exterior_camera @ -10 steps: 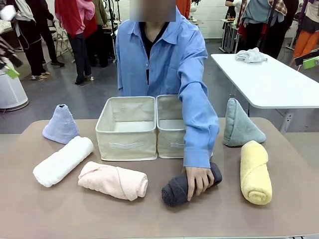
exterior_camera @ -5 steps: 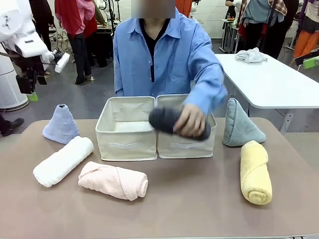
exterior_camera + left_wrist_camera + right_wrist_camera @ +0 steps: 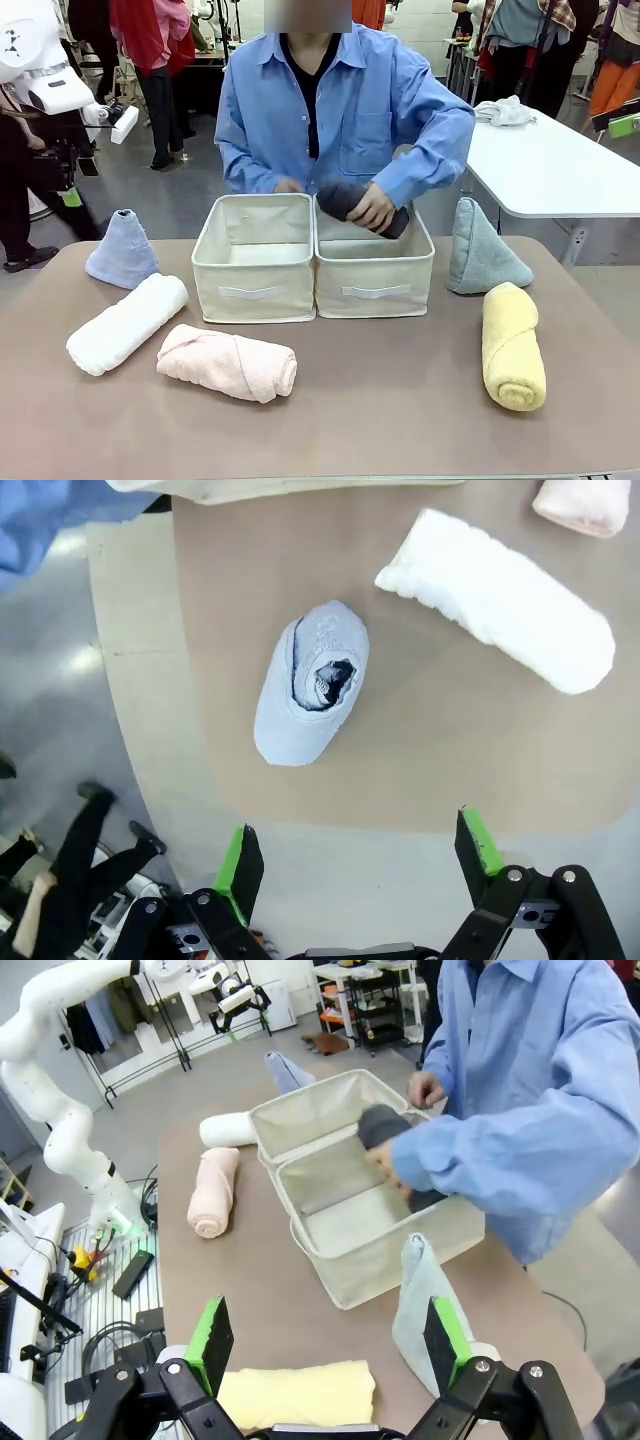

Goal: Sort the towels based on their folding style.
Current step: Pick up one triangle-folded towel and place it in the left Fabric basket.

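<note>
Brown tabletop [image 3: 400, 420] has lost the dark grey roll [image 3: 338, 198]: the person's hand [image 3: 372, 208] lifted it and is lowering it into the right-hand bin [image 3: 375, 278], which starts the rolls' pile. Left gripper [image 3: 357, 845] and right gripper [image 3: 328, 1325] hang wide open, empty.

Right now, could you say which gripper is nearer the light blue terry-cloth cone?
Left. The left gripper hangs above the light blue cone; the right gripper, near the yellow rolled towel.

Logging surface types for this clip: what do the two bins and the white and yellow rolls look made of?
The left bin and right bin look like stiffened beige woven fabric, matte, with stitched edges and a sewn front strip. The white roll and yellow roll look like terry cloth: fuzzy matte nap, soft rounded folds; fibre unclear.
</note>
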Controlling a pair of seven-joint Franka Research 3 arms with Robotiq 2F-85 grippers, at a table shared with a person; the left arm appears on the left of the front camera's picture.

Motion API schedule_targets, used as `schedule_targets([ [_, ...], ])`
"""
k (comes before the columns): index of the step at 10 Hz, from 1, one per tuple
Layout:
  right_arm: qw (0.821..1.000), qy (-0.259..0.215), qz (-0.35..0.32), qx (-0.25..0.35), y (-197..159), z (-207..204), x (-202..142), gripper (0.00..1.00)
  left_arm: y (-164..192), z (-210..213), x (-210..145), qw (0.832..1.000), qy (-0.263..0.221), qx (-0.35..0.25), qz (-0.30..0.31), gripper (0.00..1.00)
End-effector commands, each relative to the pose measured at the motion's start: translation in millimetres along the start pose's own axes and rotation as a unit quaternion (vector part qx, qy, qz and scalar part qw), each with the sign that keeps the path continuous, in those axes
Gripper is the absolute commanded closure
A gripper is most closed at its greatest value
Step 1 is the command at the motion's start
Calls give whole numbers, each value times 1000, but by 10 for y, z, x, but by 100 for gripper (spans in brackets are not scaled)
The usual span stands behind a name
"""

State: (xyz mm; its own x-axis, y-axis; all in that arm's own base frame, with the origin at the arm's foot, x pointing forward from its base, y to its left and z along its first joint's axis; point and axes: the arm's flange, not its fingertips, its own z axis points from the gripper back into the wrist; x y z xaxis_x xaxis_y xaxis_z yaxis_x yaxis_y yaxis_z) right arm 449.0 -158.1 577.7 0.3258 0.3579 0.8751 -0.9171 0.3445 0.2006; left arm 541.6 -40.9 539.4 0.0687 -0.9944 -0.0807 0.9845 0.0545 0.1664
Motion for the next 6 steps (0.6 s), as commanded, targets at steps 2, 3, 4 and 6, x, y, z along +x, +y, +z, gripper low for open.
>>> schedule_targets([
  [2, 1000, -2, 0, 2, -6, -9, -6, 0, 4, -44, 38, 1000, 15, 10, -3, 0],
  [3, 1000, -2, 0, 2, -6, -9, -6, 0, 5, -27, 20, 1000, 6, 0, -5, 0],
  [4, 1000, -2, 0, 2, -6, -9, -6, 0, 102, -170, 67, 998, -3, -10, -62, 0],
  [6, 1000, -2, 0, 2, -6, -9, -6, 0, 280, -281, 56, 994, -26, -24, -104, 0],
])
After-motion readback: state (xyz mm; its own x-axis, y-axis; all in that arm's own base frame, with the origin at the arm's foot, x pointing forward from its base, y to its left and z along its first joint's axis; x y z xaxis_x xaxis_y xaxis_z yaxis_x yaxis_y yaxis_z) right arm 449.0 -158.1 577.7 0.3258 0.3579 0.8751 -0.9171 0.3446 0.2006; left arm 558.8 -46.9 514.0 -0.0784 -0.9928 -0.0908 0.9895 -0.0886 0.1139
